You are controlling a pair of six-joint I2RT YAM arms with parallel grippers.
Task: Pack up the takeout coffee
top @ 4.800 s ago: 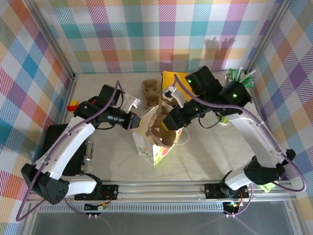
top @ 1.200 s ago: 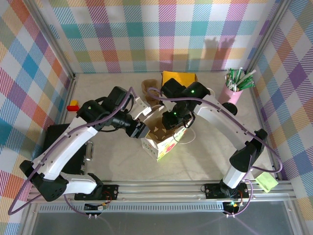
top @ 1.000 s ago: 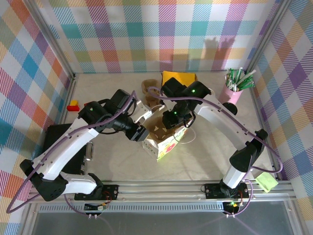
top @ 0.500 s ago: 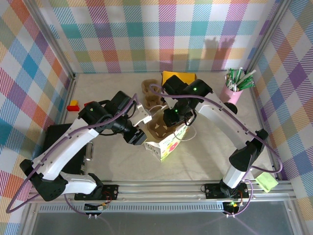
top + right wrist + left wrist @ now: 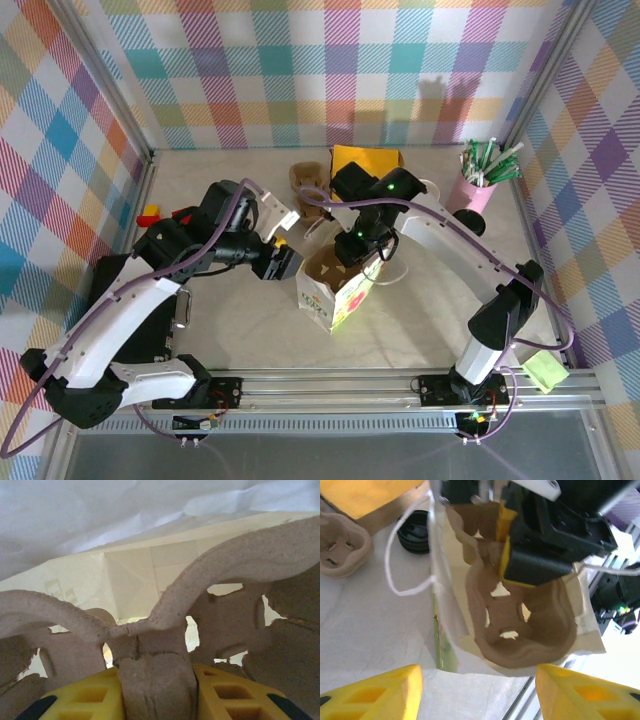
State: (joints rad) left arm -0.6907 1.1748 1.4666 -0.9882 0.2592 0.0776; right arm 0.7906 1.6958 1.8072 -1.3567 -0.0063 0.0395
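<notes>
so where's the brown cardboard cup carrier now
Top view: the brown cardboard cup carrier sits inside the open white paper bag at table centre, its middle rib pinched by the right gripper.

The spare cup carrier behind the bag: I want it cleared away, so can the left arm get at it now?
Probably yes: the left fingers are open and empty beside the bag, with bare table between them and the spare carrier.

left tool: fingers cut by bottom edge | cup carrier: partly hidden inside bag
</notes>
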